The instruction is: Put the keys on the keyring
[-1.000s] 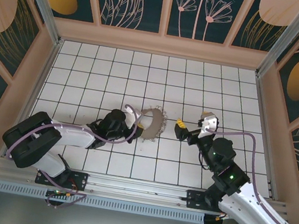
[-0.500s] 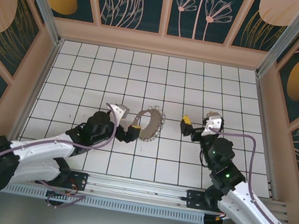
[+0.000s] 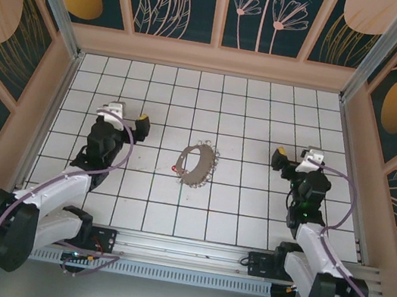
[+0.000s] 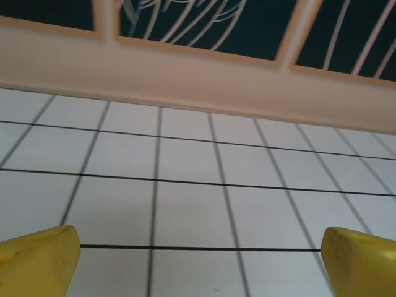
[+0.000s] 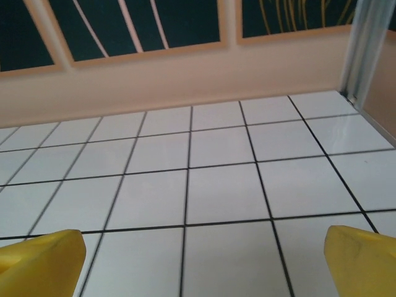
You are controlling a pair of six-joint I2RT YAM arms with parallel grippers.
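The keyring, a broad, flat grey crescent-shaped hoop fringed with small silver loops, lies on the white tiled floor at the middle. A tiny red key sits at its left rim; I cannot tell whether it is threaded on. My left gripper is well to the left of the hoop, open and empty, its yellow fingertips wide apart over bare tiles. My right gripper is well to the right of the hoop, open too, with nothing between its yellow fingertips.
A beige wall bounds the tiled floor at the back, and side walls close it in left and right. A metal corner post stands at the far right. Open tiles lie between each gripper and the hoop.
My left gripper opened, let go of the hoop and swung back to the left. The right arm withdrew to the right. The hoop now lies flat on the floor.
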